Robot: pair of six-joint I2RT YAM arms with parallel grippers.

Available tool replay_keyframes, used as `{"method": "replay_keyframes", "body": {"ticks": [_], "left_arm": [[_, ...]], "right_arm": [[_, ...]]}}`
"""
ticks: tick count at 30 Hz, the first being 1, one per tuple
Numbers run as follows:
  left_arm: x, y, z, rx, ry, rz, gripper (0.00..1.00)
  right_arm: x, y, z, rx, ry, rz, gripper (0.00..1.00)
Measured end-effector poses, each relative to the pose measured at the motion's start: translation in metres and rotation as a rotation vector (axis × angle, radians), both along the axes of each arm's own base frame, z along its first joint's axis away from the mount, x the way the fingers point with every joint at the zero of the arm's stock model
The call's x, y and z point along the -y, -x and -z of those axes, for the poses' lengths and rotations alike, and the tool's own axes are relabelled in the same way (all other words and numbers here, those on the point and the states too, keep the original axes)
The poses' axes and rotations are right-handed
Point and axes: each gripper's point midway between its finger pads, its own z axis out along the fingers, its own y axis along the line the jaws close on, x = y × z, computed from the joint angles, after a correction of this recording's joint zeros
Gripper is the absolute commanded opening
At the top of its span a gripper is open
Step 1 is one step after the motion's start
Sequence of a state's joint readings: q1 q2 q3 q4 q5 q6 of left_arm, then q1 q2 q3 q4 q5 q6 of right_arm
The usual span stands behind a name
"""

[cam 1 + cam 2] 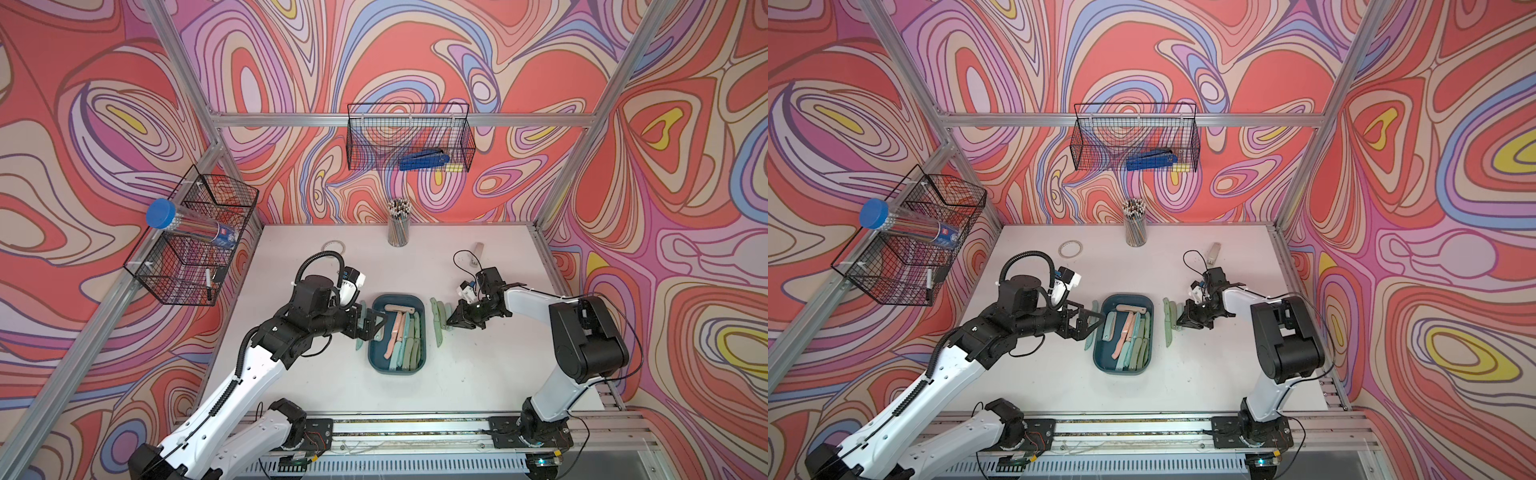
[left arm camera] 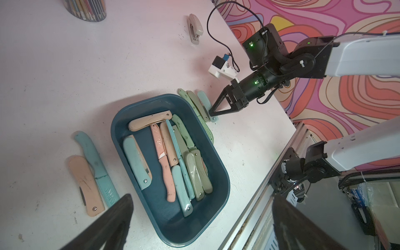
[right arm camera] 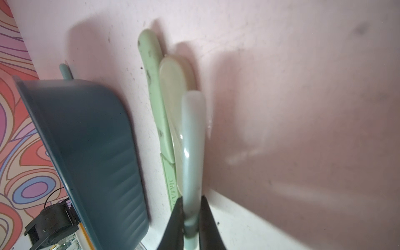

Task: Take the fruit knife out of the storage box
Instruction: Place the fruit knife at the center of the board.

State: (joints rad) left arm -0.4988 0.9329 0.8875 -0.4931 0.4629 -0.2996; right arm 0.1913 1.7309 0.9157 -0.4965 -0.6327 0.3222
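Observation:
The dark teal storage box (image 1: 377, 358) (image 1: 1104, 358) (image 2: 173, 225) lies mid-table with several folded fruit knives (image 2: 190, 171) in pink, green and pale blue inside. My left gripper (image 1: 371, 326) (image 1: 1091, 325) (image 2: 201, 198) hovers wide open over the box's left edge, holding nothing. Just right of the box (image 3: 91, 140), my right gripper (image 1: 449, 322) (image 1: 1179, 322) (image 2: 211, 112) (image 3: 191, 198) is shut on a pale blue-green fruit knife (image 3: 192, 129) (image 2: 204, 99), low at the table. That knife sits beside two green knives (image 3: 155, 91) lying outside the box.
A peach folded knife (image 2: 85, 184) and an open teal knife (image 2: 95, 162) lie left of the box. At the back stand a pencil cup (image 1: 399, 228), a tape ring (image 1: 334, 246) and a stapler (image 1: 478, 251). Wire baskets (image 1: 409, 137) (image 1: 195, 237) hang on the walls.

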Motion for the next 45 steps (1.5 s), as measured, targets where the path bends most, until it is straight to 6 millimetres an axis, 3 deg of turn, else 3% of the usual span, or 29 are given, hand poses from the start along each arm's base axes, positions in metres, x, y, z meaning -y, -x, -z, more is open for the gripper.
{"method": "replay_keyframes", "body": {"ticks": [15, 29, 34, 42, 45], "left_arm": [[0.0, -0.001, -0.001, 0.003, 0.001, -0.001, 1.0], [0.0, -0.001, 0.001, -0.001, 0.0, -0.005, 1.0], [0.0, -0.001, 0.002, 0.0, 0.001, -0.005, 1.0], [0.0, -0.002, 0.001, 0.001, 0.006, -0.008, 1.0], [0.0, -0.002, 0.002, -0.002, 0.006, -0.009, 1.0]], "right_arm": [[-0.015, -0.001, 0.001, 0.002, -0.033, -0.017, 0.01], [-0.001, 0.006, 0.008, -0.022, 0.072, 0.006, 0.3], [-0.001, 0.006, 0.007, -0.018, 0.074, 0.008, 0.35], [-0.001, 0.003, 0.006, -0.011, 0.072, 0.015, 0.37], [0.001, 0.0, 0.007, -0.004, 0.083, 0.026, 0.31]]}}
